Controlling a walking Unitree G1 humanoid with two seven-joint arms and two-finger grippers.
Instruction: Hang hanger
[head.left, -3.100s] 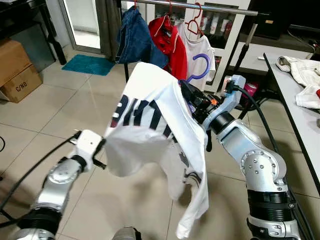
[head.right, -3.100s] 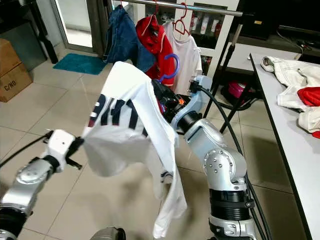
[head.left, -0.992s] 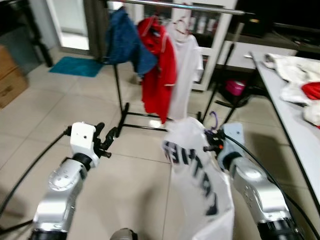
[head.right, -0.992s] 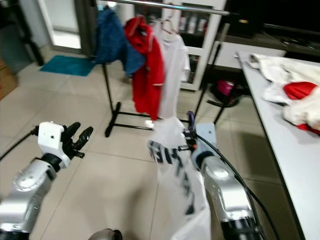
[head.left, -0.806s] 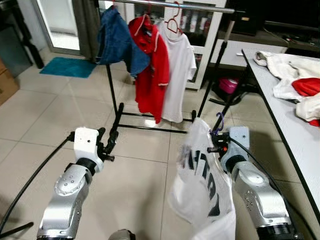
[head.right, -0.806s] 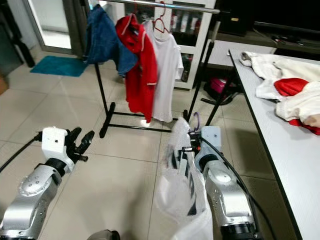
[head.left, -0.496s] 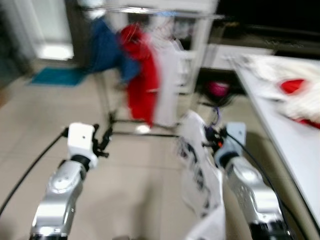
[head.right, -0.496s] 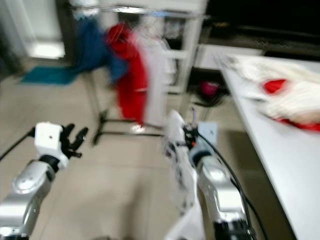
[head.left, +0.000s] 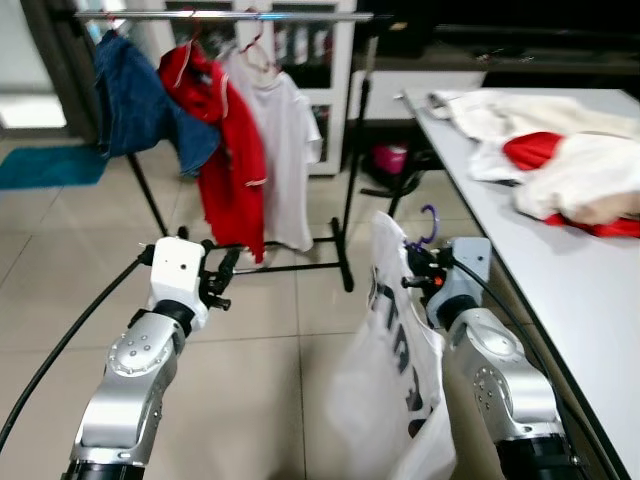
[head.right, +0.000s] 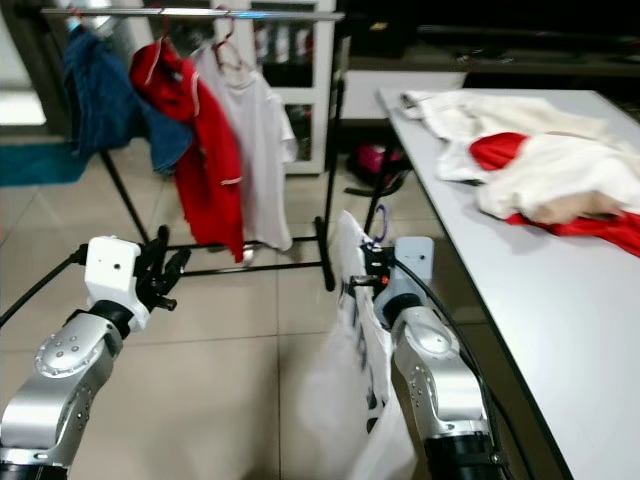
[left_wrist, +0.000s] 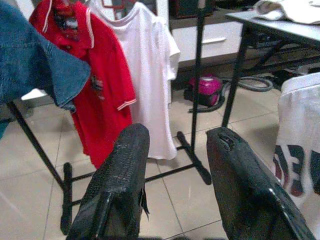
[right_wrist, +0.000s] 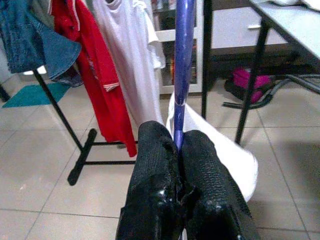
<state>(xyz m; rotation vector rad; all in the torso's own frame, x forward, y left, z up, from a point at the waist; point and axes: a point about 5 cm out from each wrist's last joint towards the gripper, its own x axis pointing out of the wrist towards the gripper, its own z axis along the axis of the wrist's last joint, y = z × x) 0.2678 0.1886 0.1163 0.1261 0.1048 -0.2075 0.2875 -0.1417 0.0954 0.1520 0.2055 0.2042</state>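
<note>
While my right gripper (right_wrist: 179, 142) is pinching the purple hanger (head.left: 430, 222) with its fingers pressed together on the neck, the white T-shirt (head.left: 392, 375) is hanging down from it beside my right arm. The clothes rail (head.left: 250, 16) is lying ahead and up to my left, running side to side (well apart from the hook). The hook is pointing straight up. My left gripper (left_wrist: 176, 165) is staying spread wide and holding nothing, but I am thinking the right arm is doing the reach.
</note>
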